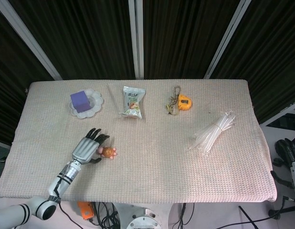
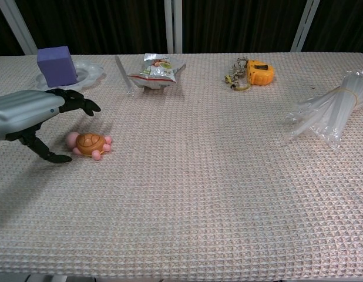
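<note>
Bare cloth lies right of the toy turtle (image 2: 89, 144); purple block (image 2: 56, 66) stands behind.

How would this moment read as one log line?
left hand: open, beside small orange toy turtle | turtle: lying free on beige woven cloth | right hand: off table

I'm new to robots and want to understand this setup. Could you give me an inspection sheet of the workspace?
Surface: table under beige waffle-weave cloth.
Job's things: toy turtle lies on the cloth, free of the fingers.
Clutter: purple block on clear dish; snack packet; orange tape measure; bundled clear straws.
Hands: left robot hand open beside turtle; right robot hand off the table, state unclear.
Cables: some below the front edge.
Surroundings: dark curtains.
</note>
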Available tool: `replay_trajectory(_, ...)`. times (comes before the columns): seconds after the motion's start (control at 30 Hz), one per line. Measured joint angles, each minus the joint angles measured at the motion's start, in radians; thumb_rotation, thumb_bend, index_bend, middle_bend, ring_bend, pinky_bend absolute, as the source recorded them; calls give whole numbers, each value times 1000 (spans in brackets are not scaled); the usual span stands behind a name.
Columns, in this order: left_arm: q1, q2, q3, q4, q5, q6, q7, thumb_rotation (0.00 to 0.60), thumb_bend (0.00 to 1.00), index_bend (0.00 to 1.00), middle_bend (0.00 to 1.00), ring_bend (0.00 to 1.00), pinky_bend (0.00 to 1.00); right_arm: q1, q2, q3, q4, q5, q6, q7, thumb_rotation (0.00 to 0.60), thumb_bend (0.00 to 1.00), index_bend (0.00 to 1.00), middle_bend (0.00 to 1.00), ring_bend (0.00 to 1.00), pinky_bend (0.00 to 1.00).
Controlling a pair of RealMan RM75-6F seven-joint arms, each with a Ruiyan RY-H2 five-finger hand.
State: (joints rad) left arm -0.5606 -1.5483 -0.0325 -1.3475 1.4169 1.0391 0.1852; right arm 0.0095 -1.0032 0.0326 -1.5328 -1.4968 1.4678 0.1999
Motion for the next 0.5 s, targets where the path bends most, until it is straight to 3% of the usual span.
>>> replay_trajectory(0.17, -3, 23, -3, -49, -13, -14, -7, 600, 110, 208, 238, 0, 20, 1, 0, 0, -2, 2, -3, -4, 600, 171, 0, 0, 0, 0)
replay_trajectory(0.3, -5, 16, -13, -54, -17, -3, 5, 600, 290, 284, 311, 0, 35, 2, -1, -2, -5, 0, -5, -10, 600, 172, 0, 0, 0, 0)
replay_trajectory(0.5, -13, 9, -20, -49, -29, -17, 8, 600, 318, 339, 353, 33, 47, 5, -2, 1, -4, 9, -15, -14, 600, 172, 0, 0, 0, 0)
